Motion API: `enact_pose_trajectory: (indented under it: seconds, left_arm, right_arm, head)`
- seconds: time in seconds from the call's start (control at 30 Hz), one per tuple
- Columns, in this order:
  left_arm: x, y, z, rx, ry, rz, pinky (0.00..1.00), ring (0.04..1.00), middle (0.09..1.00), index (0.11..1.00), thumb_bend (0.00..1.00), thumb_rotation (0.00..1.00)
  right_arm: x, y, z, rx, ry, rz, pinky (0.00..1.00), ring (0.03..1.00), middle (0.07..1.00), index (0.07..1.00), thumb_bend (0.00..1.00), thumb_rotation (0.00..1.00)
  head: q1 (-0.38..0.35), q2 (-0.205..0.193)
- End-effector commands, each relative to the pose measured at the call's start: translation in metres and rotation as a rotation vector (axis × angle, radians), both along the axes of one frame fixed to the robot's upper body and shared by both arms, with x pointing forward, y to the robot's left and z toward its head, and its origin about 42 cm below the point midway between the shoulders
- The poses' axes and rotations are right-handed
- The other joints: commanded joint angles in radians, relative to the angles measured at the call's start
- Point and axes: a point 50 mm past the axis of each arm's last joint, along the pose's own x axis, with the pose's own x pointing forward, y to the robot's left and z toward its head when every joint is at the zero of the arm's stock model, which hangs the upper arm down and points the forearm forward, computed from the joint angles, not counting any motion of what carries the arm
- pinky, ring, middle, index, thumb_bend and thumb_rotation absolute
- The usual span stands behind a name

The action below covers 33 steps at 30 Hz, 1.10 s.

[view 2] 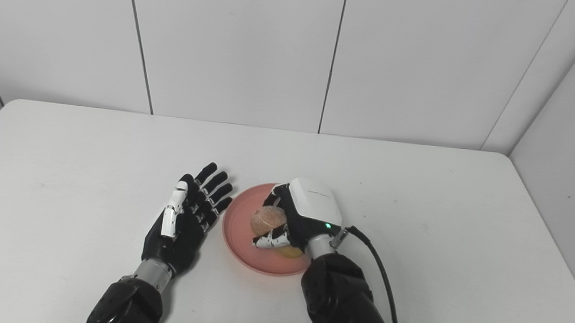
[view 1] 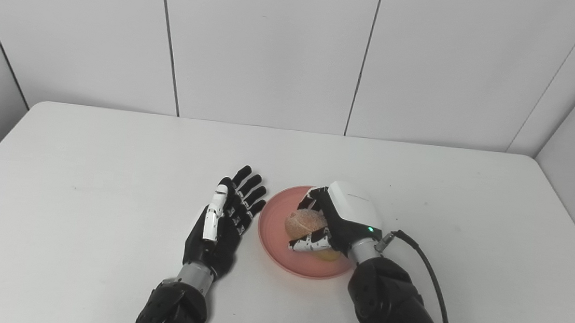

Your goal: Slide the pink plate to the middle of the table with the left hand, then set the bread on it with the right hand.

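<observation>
While the right robot hand (view 1: 336,223) hangs over the pink plate (view 1: 273,233) with its fingers curled around the bread (view 1: 304,222), it should lower and let go gently, the left robot hand (view 1: 225,218) held open just beside the plate.

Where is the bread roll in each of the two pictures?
Left eye view: the bread roll sits a little right of centre, low in the picture, on the pink plate, with the right robot hand wrapped around it.
Right eye view: the bread roll sits just left of centre, at the same height.
Shared landmark: the open left robot hand held just left of the plate.
</observation>
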Motion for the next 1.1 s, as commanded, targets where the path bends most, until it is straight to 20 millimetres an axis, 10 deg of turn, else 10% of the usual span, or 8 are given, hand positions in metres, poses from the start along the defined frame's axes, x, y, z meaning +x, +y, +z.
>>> enact_pose_trajectory:
  seconds: [0.0, 0.47, 1.07]
  left_arm:
    - [-0.008, -0.002, -0.021, 0.019, 0.115, -0.005, 0.92, 0.913, 0.917, 0.899, 0.37, 1.00]
    - [-0.008, -0.003, -0.022, 0.013, 0.114, 0.001, 0.89, 0.902, 0.898, 0.874, 0.37, 1.00]
    - [-0.008, -0.002, -0.022, 0.015, 0.107, -0.006, 0.90, 0.904, 0.906, 0.893, 0.37, 1.00]
  right_arm:
    - [0.000, 0.001, 0.012, -0.006, -0.063, 0.023, 0.46, 0.580, 0.661, 0.680, 0.66, 0.29]
    - [-0.004, 0.002, 0.021, -0.031, -0.034, 0.054, 0.90, 0.947, 0.971, 0.990, 0.93, 0.77]
    - [-0.019, 0.000, 0.061, 0.072, -0.236, 0.117, 0.94, 0.993, 1.000, 1.000, 1.00, 0.85]
  head:
    - [0.000, -0.001]
    - [-0.001, -0.001]
    - [-0.001, -0.003]
